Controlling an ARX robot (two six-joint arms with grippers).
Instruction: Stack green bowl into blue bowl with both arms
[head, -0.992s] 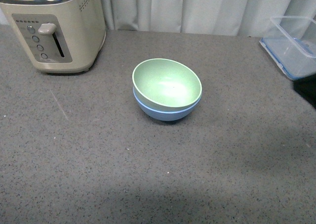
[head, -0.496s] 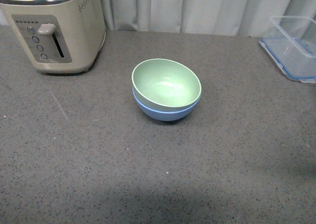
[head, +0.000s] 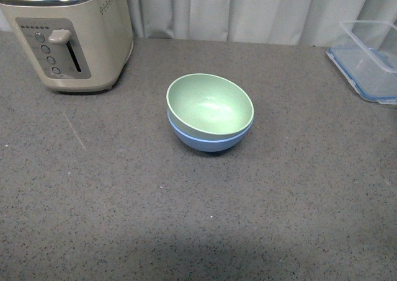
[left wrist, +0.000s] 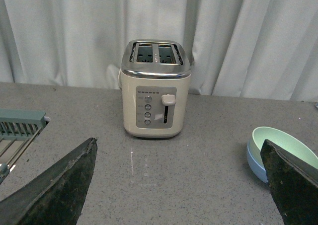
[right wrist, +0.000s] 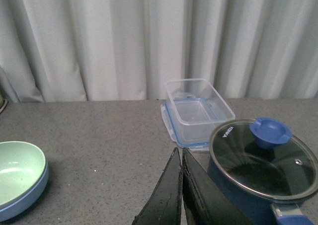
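The green bowl (head: 211,104) sits nested inside the blue bowl (head: 208,141) at the middle of the grey counter, and neither arm shows in the front view. In the left wrist view the left gripper (left wrist: 179,150) stands open and empty, its fingers (left wrist: 59,185) wide apart; the green bowl (left wrist: 283,145) in the blue bowl (left wrist: 254,163) lies beside one finger. In the right wrist view the right gripper (right wrist: 180,153) is shut on nothing, well away from the green bowl (right wrist: 19,171) nested in the blue bowl (right wrist: 25,202).
A cream toaster (head: 65,36) stands at the back left. A clear lidless container (head: 372,57) with a blue rim sits at the back right. A blue pot with a glass lid (right wrist: 263,165) stands close to the right gripper. A rack (left wrist: 20,128) edges the left wrist view.
A dark shape at the front view's right edge, seen one second ago, has left the frame. The stacked bowls have not moved.
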